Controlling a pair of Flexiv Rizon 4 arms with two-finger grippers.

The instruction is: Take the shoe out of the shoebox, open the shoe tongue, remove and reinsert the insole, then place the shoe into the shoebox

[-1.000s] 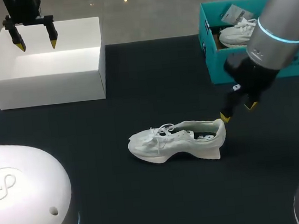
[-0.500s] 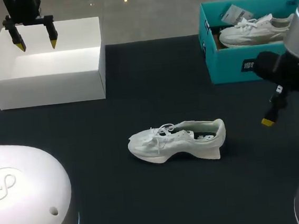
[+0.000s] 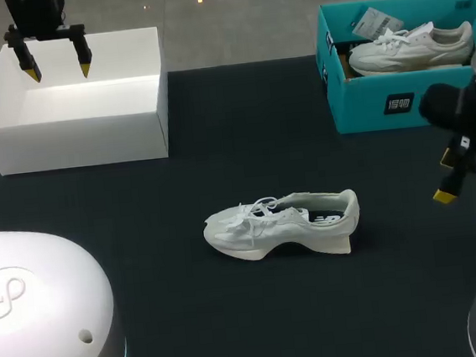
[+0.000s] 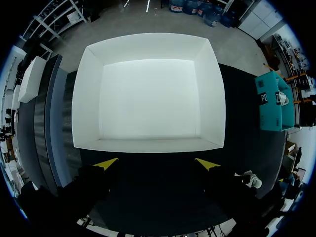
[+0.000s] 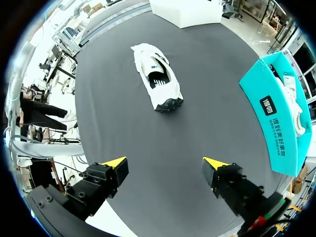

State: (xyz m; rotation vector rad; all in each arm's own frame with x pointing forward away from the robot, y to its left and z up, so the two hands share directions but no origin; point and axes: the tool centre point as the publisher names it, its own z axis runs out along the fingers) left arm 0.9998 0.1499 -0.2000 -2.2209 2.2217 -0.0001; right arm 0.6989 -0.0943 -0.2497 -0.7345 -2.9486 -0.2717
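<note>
Shoe [image 5: 157,81] lies well ahead of the right hand [image 5: 164,162], spread wide.

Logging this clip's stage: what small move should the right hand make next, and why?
Probably move the open right hand toward the heel of the white lace-up sneaker: it lies unheld on the black table, and that hand hangs off its heel end.

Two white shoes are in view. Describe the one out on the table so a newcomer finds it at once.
Start at the dark table, with a white box at its far left and a teal box at its far right. Near the middle a white shoe stands on its sole. Unlike the other shoe, it is in no box.
</note>
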